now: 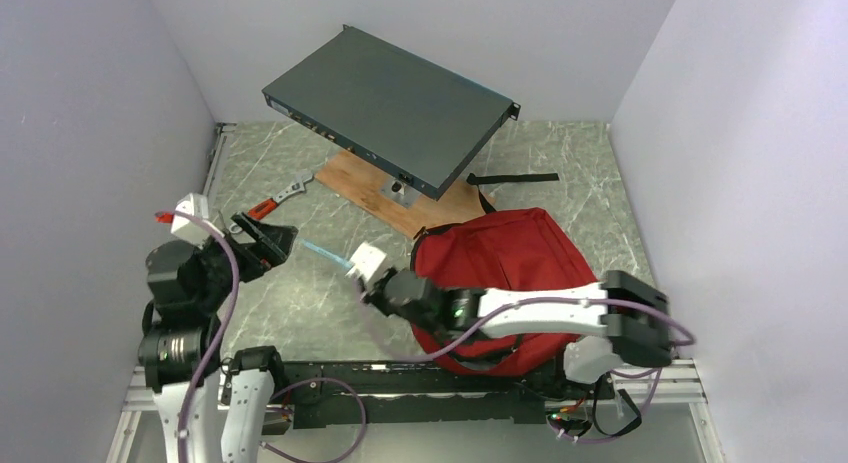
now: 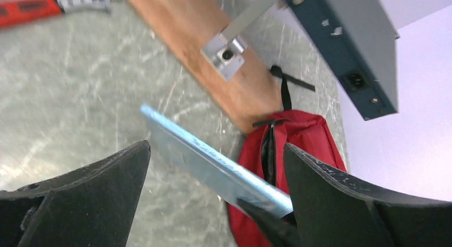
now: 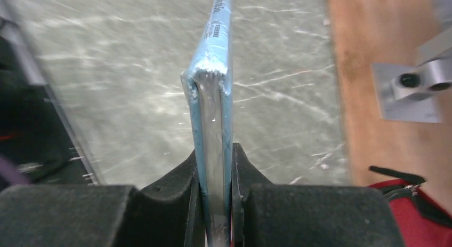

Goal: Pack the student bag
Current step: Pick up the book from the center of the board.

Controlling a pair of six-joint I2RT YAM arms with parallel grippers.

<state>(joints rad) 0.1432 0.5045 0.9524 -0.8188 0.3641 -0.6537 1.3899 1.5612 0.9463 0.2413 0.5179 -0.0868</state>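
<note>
- Bag (image 1: 505, 263) lies on the bench (image 1: 300, 313) at right, with the right arm across it. The right claw (image 1: 368, 281) holds a thin blue book (image 1: 322, 251) toward the wide left claw (image 1: 262, 238), likely a handover.
- Left wrist: the left claw (image 2: 216, 151) gapes about the book (image 2: 202, 161); the bag (image 2: 312, 140) lies beyond, its zip seemingly parted.
- Right wrist: the right claw (image 3: 216, 167) pinches the book (image 3: 213, 97) edge-up; a board (image 3: 362, 23) and the bag's corner (image 3: 421, 215) sit rightward.

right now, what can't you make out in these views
- blue book cover: right wrist view shows only its edge; its print is blurred in the left wrist view.
- student bag opening: top view, the right arm covers its near side.
- wrench: cut by the left wrist frame's edge.
</note>
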